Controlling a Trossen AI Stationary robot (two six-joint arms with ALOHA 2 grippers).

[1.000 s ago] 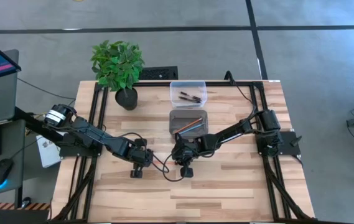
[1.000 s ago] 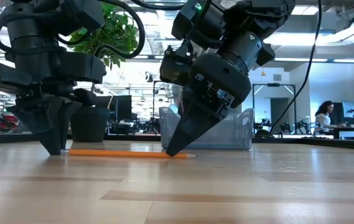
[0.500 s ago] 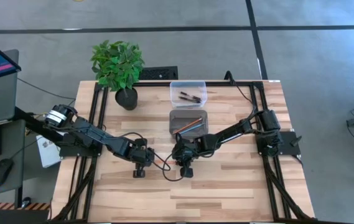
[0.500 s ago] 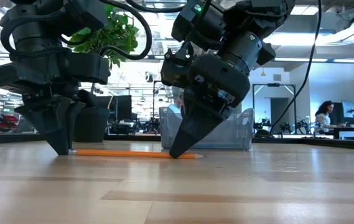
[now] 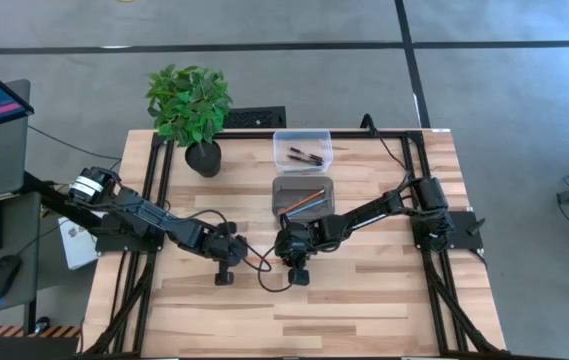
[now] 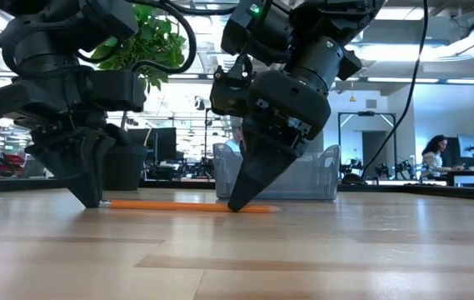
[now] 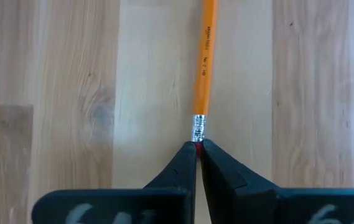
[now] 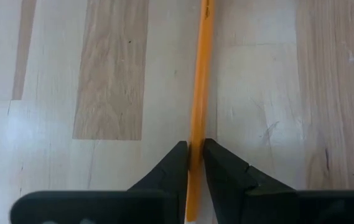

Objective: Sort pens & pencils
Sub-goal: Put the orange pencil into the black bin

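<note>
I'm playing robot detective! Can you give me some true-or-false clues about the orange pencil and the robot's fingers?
1. The orange pencil lies flat on the wooden table. True.
2. The left gripper pinches the pencil's eraser end. True.
3. The right gripper is far from the pencil. False: its fingers close around the pencil's shaft.
4. The plant sits inside the clear bin. False: it stands beside it, in its own pot.
5. The grey tray holds an orange pencil. True.
</note>
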